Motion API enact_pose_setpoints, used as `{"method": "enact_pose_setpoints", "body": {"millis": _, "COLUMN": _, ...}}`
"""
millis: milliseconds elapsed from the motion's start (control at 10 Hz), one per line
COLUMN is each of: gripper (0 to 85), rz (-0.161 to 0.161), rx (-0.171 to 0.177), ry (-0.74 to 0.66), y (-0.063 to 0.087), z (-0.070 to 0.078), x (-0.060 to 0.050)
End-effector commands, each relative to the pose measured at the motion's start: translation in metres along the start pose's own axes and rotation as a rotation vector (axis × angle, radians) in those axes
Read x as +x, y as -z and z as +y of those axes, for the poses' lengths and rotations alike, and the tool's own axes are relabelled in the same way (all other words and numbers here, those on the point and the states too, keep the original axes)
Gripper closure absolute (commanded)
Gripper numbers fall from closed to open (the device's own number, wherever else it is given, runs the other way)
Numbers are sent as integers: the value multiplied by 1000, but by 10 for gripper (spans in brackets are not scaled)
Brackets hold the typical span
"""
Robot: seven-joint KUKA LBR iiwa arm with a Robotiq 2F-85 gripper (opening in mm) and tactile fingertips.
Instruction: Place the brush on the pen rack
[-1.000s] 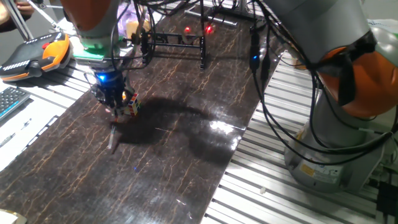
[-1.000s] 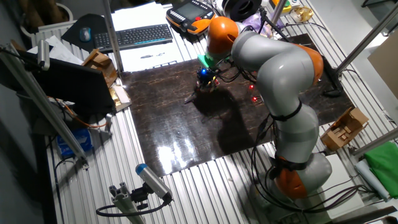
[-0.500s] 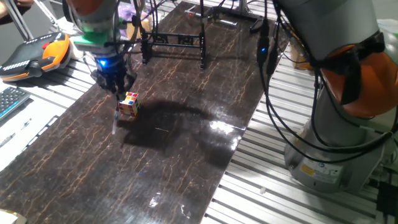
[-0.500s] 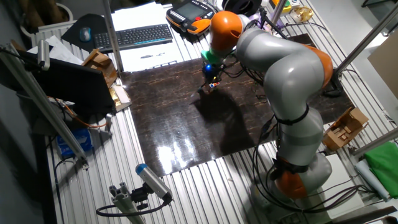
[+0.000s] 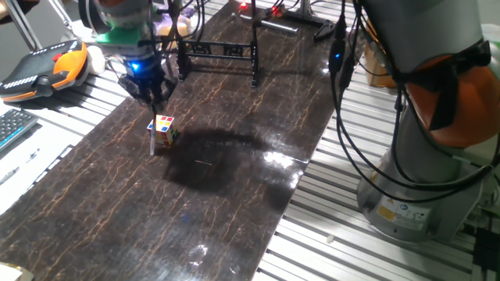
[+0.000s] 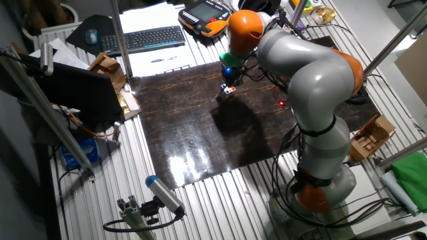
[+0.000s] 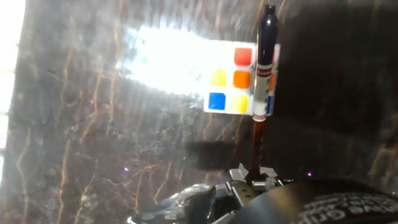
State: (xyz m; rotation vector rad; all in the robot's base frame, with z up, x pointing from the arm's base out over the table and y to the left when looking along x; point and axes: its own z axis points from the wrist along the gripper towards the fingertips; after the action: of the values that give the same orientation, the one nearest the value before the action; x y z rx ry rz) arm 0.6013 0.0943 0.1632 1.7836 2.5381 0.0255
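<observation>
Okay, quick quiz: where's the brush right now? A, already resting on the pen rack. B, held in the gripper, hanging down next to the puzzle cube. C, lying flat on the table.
B: the brush hangs from the gripper above the tabletop beside the puzzle cube, with the pen rack standing apart farther back.

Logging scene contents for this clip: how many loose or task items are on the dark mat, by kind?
Brush, hanging from the claw: 1
Puzzle cube: 1
Pen rack: 1
Total: 3
</observation>
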Motion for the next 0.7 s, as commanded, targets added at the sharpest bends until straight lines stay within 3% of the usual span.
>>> {"method": "enact_pose_setpoints", "body": {"millis": 0, "gripper": 843, "rz": -9, "rx": 1, "ry": -18, "y": 2, "z": -2, "x": -3}}
{"method": "enact_pose_setpoints", "body": {"millis": 200, "gripper": 843, "rz": -38, "rx": 3, "ry": -32, "y": 9, "z": -7, "x": -12}}
{"method": "enact_pose_setpoints", "body": {"millis": 600, "gripper": 843, "rz": -46, "rx": 1, "ry": -16, "y": 12, "z": -17, "x": -32}}
